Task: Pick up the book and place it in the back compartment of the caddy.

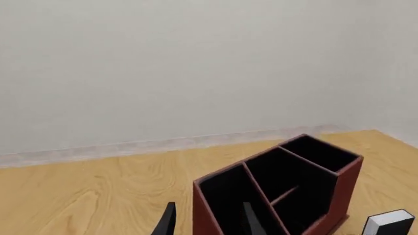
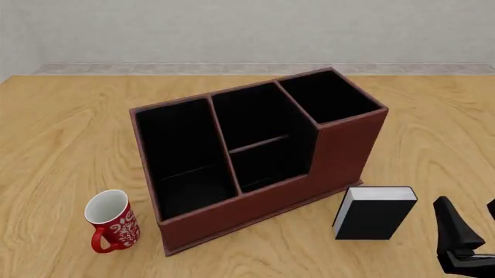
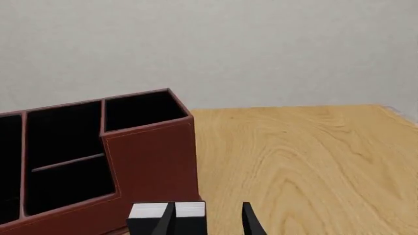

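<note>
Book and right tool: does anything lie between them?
No. In the front view, only bare wood table separates the book from the right tool. The caddy stands farther back, and the mug is far left.

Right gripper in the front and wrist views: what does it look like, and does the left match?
The right gripper is plain matte black, with narrow fingers tapering to pointed tips above a blocky base. No cables or markings show. The left gripper shows only similar black, tapered fingertips.
</note>
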{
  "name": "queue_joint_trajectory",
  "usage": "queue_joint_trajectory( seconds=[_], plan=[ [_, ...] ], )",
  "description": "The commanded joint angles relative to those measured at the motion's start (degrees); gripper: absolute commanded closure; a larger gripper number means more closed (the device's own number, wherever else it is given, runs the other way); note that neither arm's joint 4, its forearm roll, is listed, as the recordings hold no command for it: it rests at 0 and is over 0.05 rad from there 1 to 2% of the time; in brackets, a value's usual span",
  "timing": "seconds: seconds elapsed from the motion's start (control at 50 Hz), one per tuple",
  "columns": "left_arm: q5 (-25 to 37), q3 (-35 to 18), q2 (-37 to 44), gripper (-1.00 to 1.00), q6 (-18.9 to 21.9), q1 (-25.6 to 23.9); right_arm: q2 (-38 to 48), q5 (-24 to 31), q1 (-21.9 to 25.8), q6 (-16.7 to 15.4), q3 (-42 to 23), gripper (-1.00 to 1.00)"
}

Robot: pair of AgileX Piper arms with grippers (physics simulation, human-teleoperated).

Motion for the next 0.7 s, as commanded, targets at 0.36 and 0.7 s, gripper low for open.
queue_joint_trajectory(
  seconds=[0.36, 0.7],
  plan=[
    [5.6, -15.9, 14.2, -1.00, 0.7, -17.4, 0.2, -0.4, 0.0, -0.2, 0.0, -1.00],
    [1.6, -20.0, 26.7, -1.00, 6.5, -24.8, 0.2, -0.4, 0.1, -0.3, 0.0, -1.00]
  ],
)
